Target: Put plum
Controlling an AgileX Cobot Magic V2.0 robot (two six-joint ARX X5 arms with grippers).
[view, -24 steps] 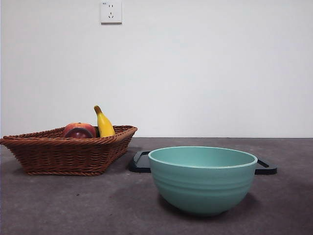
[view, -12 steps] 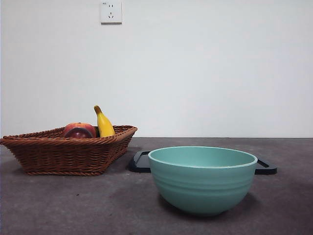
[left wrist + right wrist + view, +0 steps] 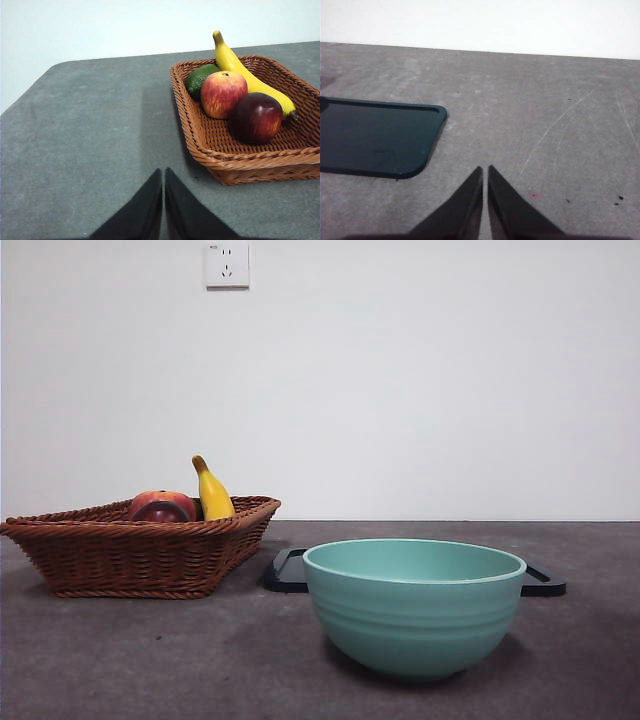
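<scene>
Front: low, level, near bowl (image 3: 414,605). Front, left wrist share basket (image 3: 240,160).

We see a dark grey table (image 3: 150,660) with a faintly scuffed surface, running back to a pale wall. Directly on it stand a brown wicker basket (image 3: 140,555) at one side and a teal bowl (image 3: 415,610) nearer the front, well apart from the basket. Behind the bowl a flat black tray (image 3: 375,137) lies on the tabletop, its ends showing on either side of the bowl.
</scene>
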